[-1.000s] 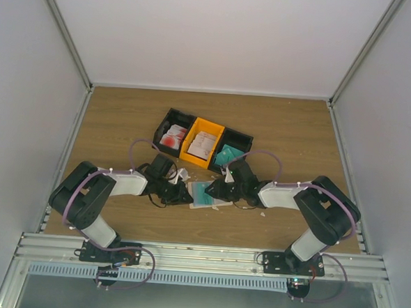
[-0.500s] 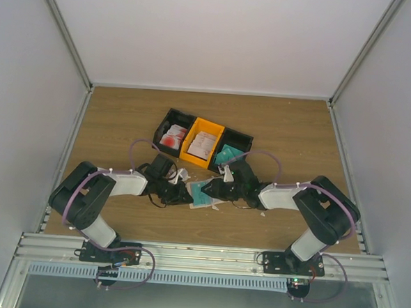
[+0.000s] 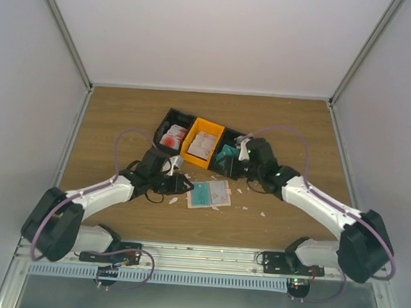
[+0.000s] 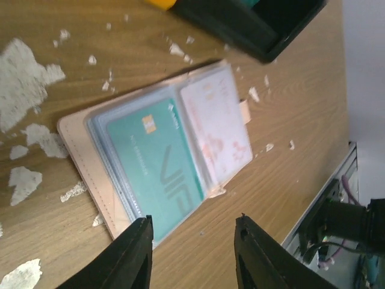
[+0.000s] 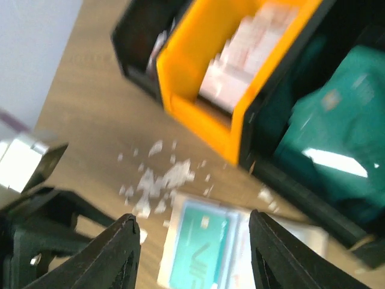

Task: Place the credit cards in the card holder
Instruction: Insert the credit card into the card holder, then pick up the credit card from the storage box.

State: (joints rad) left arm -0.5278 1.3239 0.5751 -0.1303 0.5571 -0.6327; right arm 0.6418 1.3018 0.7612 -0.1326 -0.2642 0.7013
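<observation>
This is a robotics lab test cell. Plain white panels (image 3: pixel 199 35) on aluminium frame posts (image 3: pixel 66 34) box in a wooden tabletop (image 3: pixel 298 125). A left arm (image 3: pixel 102 193) and a right arm (image 3: pixel 314 199), both robotic, are bolted to a slotted metal rail (image 3: pixel 199 255) at the near edge.

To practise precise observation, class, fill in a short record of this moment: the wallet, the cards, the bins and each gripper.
card holder: open, flat on the table
teal card: in a clear sleeve of the holder
pale card: in the sleeve beside it, on the snap-tab side
orange bin: holds pale cards
black bin: holds loose teal cards
left gripper: open, empty, by the holder's edge
right gripper: open, empty, near the bins
</observation>
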